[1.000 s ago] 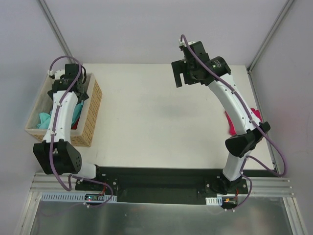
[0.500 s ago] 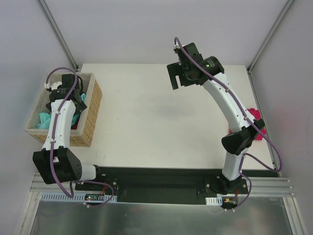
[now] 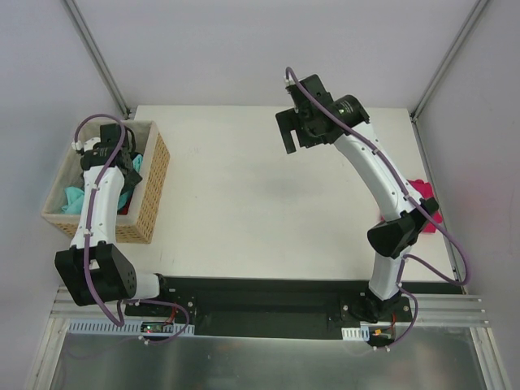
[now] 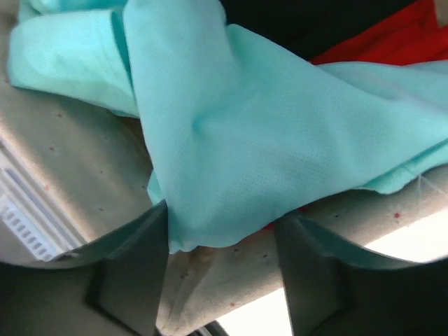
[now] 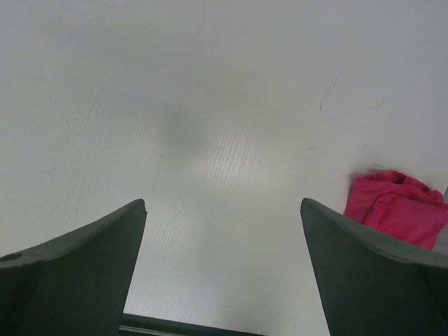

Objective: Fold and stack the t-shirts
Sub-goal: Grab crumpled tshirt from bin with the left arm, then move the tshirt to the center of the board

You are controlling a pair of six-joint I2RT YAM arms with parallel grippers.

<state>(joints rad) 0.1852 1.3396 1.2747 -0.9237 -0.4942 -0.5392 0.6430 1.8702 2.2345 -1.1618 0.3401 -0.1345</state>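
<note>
Top view: teal shirt (image 3: 71, 199) bunched in wicker basket (image 3: 153, 191) at table's (image 3: 244, 211) left; pink shirt (image 3: 422, 188) crumpled at right edge.
Left wrist: left gripper (image 4: 220, 234) half open and closing, teal fold between its fingers, red cloth (image 4: 392, 35) behind.
Right wrist: right gripper (image 5: 224, 217) spread wide above table, holding nothing.
</note>
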